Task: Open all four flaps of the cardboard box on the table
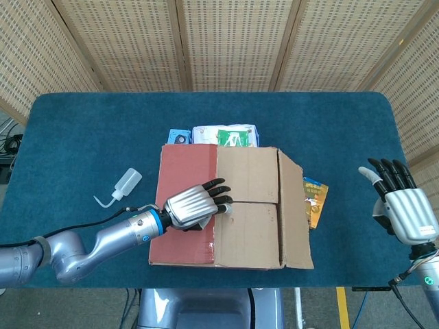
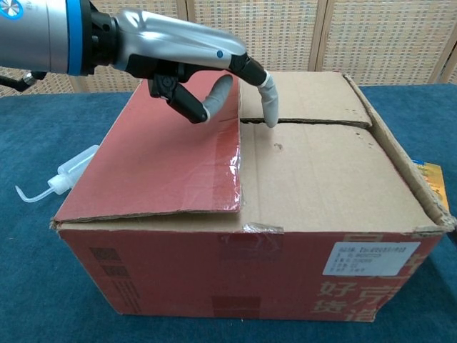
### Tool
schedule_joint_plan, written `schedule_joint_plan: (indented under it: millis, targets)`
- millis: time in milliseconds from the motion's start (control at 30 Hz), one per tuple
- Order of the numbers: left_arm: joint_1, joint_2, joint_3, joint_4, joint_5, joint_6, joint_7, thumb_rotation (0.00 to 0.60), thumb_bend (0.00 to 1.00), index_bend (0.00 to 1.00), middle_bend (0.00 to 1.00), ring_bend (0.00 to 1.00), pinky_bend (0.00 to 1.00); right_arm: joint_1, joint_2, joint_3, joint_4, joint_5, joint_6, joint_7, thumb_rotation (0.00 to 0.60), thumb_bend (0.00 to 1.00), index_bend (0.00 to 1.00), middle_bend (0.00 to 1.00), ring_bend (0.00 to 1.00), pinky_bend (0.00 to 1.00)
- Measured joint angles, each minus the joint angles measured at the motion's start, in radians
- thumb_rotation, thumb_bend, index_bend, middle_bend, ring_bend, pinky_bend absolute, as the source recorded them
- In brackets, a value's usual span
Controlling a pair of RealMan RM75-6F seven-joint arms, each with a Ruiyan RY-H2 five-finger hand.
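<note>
The cardboard box (image 1: 233, 209) (image 2: 285, 207) sits mid-table with its flaps down. Its red left flap (image 1: 184, 205) (image 2: 168, 150) lies flat over two brown flaps (image 1: 247, 205) (image 2: 321, 157) that meet at a seam. The right flap (image 1: 293, 212) (image 2: 400, 161) stands slightly raised along the box's right edge. My left hand (image 1: 195, 205) (image 2: 189, 61) hovers over the red flap's inner edge with fingers spread, holding nothing; one fingertip (image 2: 271, 118) touches the seam. My right hand (image 1: 401, 205) is off to the right of the box, fingers extended and apart, empty.
A clear squeeze bottle (image 1: 120, 186) (image 2: 61, 175) lies left of the box. Behind the box are a blue item (image 1: 180, 137) and a white-green packet (image 1: 226, 135). A yellow packet (image 1: 315, 201) (image 2: 434, 179) lies against the box's right side.
</note>
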Motion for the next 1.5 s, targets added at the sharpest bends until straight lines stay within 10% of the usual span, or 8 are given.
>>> schedule_joint_plan:
  millis: [900,1500]
  targets:
    - [-0.002,0.145,0.032,-0.079,-0.075,0.028,0.012,0.52,1.0,0.35,0.31,0.17,0.0,0.004,-0.033,0.022,0.031,0.011,0.001,-0.045,0.6,0.98,0.14,0.07,0.0,0.0]
    - [0.132,0.427,0.033,-0.21,0.13,0.136,-0.144,0.521,1.0,0.35,0.33,0.18,0.0,0.021,-0.029,0.036,0.02,0.011,-0.021,-0.055,0.6,0.98,0.14,0.07,0.0,0.0]
